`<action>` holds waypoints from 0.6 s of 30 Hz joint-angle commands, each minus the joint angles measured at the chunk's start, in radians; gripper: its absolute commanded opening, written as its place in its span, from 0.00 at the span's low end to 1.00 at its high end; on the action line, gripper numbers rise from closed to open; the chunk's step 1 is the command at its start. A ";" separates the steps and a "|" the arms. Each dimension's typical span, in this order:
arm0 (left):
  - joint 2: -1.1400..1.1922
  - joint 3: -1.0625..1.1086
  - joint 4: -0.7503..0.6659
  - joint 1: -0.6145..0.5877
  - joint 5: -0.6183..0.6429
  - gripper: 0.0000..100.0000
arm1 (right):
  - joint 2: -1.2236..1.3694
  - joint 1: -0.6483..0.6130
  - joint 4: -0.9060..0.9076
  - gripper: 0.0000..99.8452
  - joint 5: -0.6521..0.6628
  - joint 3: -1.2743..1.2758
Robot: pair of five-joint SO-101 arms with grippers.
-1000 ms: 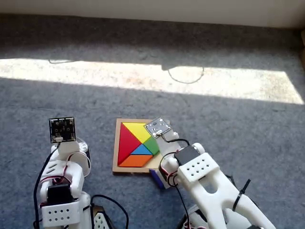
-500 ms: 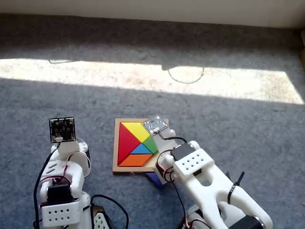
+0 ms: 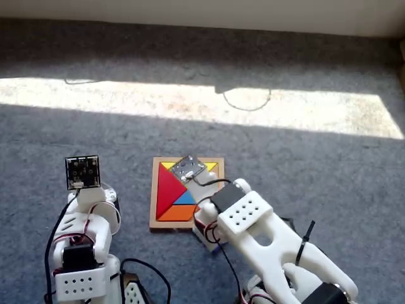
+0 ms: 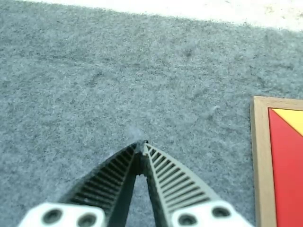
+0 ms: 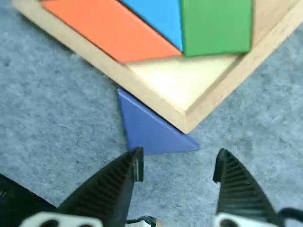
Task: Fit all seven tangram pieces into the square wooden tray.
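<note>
The right gripper (image 5: 179,165) stands open, its two ribbed fingers spread wide with nothing between them, hanging over bare carpet (image 4: 94,71) just short of a dark blue triangle (image 5: 149,130). That triangle lies flat on the carpet outside the square wooden tray (image 5: 94,53), its long edge pressed against the tray's outer rim right at a corner, one point reaching past that corner. Inside the same corner a triangular patch of bare tray floor (image 5: 184,80) is open, bounded by the rim on two sides and by the orange piece (image 5: 104,28), the light blue piece (image 5: 158,19) and the green piece (image 5: 215,23) on the third. On the triangle's free sides there is carpet for fingers to come down. The left gripper (image 4: 142,145) is closed, tips meeting with nothing held, and hovers over carpet well apart from the tray's rim; beyond that rim the red piece (image 4: 286,170) and the yellow piece (image 4: 292,118) sit seated in the tray. From the high view the right arm (image 3: 253,221) leans over the tray's near corner, the left arm (image 3: 82,215) stands off to the tray's side, and carpet lies open all round the tray.
</note>
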 commanded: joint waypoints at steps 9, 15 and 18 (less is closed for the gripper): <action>-0.044 0.019 -0.002 -0.010 -0.005 0.01 | -0.001 -0.071 -0.245 0.26 -0.078 0.194; -0.044 0.019 -0.002 -0.010 -0.005 0.01 | -0.001 -0.104 -0.274 0.26 -0.078 0.236; -0.044 0.019 -0.002 -0.010 -0.005 0.01 | -0.001 -0.139 -0.274 0.26 -0.083 0.236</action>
